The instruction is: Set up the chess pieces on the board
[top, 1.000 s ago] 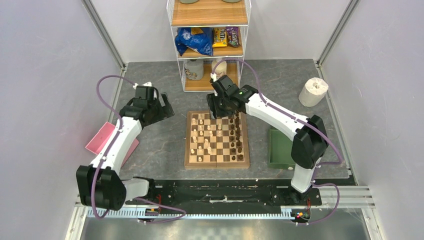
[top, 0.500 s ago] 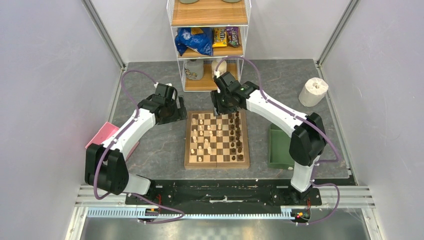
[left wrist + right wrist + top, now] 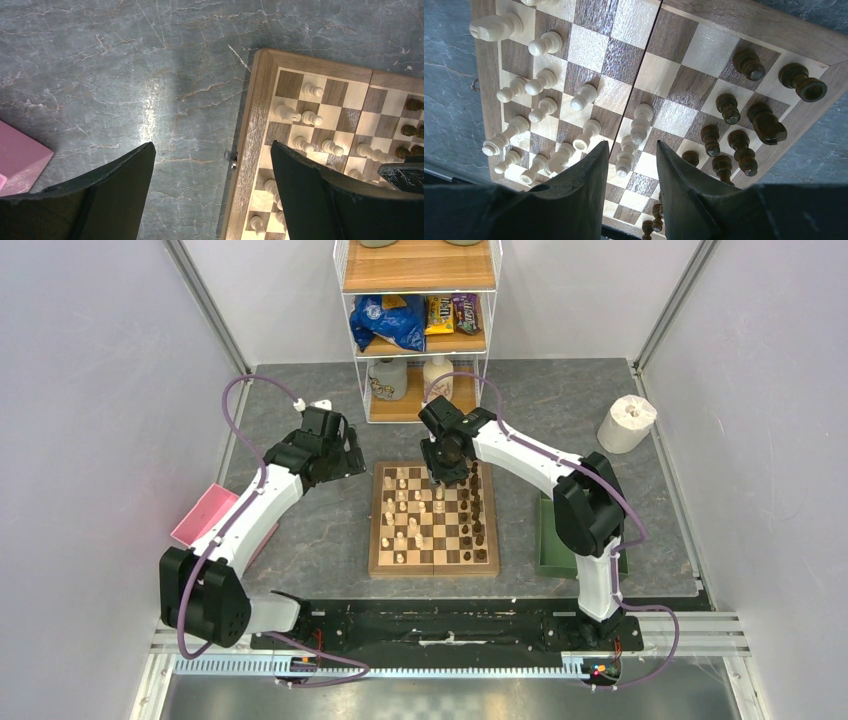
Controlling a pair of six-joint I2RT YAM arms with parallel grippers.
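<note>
Over the far end of the board (image 3: 435,568) the right claw (image 3: 631,147) hovers, fingers slightly parted and empty, above a stray cream piece (image 3: 625,156) (dark pieces (image 3: 729,107) sit to the right). Next, I'd say, a straight drop and a gentle pinch. The left claw (image 3: 212,150) hangs spread wide, holding nothing, beside the board's corner.

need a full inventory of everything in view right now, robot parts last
board: 1, light and dark brown checks, table centre
pale pieces: many, cream, board's left half and middle
dark pieces: many, dark brown, board's right side
pink tray: 1, pink, table's left edge
green tray: 1, green, right of board, partly under right arm
paper roll: 1, white, table's far right
shelf unit: 1, white wire and wood, behind board
snack bags: several, blue and others, middle shelf
containers: 2, pale, bottom shelf
table: 1, grey marbled
left gripper: black, open, empty, beside board's left edge
right gripper: black, narrowly open, above board
</note>
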